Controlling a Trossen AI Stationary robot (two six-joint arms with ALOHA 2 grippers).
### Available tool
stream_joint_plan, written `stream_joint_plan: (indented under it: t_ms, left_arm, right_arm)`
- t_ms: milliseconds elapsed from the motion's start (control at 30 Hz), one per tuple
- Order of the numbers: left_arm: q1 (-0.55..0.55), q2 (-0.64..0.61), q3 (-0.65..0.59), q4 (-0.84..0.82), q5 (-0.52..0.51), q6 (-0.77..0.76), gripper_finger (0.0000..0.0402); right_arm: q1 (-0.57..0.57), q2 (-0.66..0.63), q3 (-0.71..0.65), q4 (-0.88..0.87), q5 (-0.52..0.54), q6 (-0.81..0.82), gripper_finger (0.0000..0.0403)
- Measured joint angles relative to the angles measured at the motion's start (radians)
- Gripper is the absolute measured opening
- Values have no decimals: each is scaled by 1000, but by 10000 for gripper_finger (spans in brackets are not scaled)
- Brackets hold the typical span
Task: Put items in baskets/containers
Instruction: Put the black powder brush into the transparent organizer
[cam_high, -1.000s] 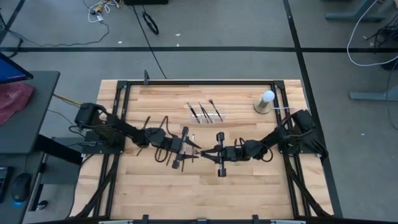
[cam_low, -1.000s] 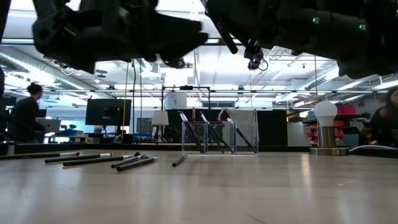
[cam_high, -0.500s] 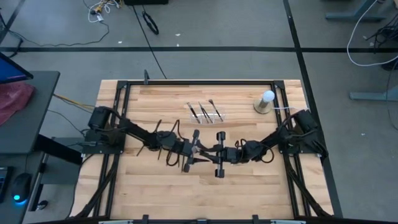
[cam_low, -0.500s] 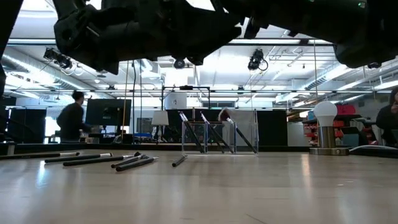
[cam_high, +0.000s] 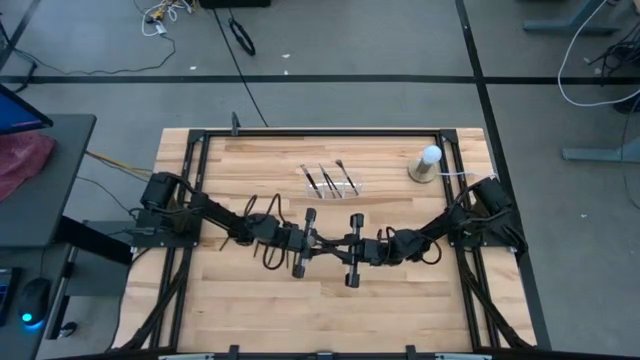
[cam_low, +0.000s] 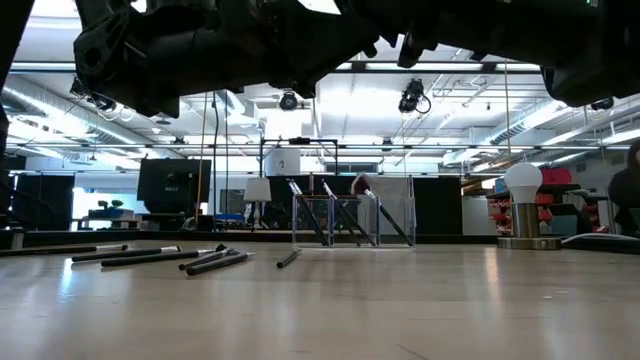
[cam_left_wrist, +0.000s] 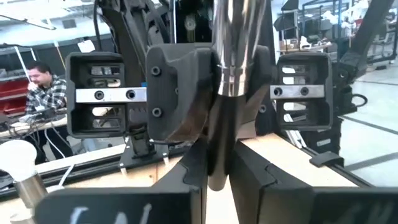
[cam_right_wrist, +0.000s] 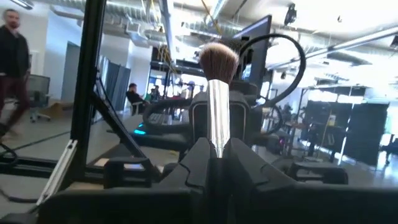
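Note:
One makeup brush (cam_right_wrist: 219, 81) with a silver ferrule, a brown fluffy tip and a dark handle stands upright above the table's middle. My left gripper (cam_high: 318, 240) and right gripper (cam_high: 340, 243) face each other there, both shut on it. The clear organiser tray (cam_high: 330, 180) stands at the far middle with three brushes leaning in it (cam_low: 340, 215). Several loose brushes (cam_low: 160, 257) lie flat on the table to the left, partly under my left arm in the high view. My left gripper pinches the brush's dark handle (cam_left_wrist: 217, 146), below the silver ferrule, between its two fingers. It comes about level from the table's left, fingers across the brush. My right gripper pinches the silver ferrule (cam_right_wrist: 217, 134) below the tuft, about level from the table's right. The brush stands upright, tuft up, clear of the table.
A white ball on a tan round base (cam_high: 428, 165) stands at the far right, right of the tray. A black frame (cam_high: 200, 140) runs round the wooden tabletop. Bare wood lies in front of the grippers toward the near edge. A person sits in the room beyond.
My left gripper has moved toward the table's right, up to the brush that my right gripper holds upright, and has shut on its handle. My right gripper has kept its hold and stayed nearly in place.

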Motion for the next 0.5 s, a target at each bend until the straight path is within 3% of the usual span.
stream_joint_plan:
  t_ms: [133,267,400,500]
  left_arm:
    - [-2,0,-1,-42,-9,-28,46]
    - [5,-6,1,-143,-97,-89,46]
    - [28,-6,2,-259,-153,-174,46]
    - [55,-6,2,-353,-155,-256,46]
  right_arm:
    - [1,-1,0,-66,13,52,53]
    - [21,-23,-1,-199,146,120,96]
    - [32,-154,0,-555,242,229,146]
    - [32,-261,0,-834,249,381,181]
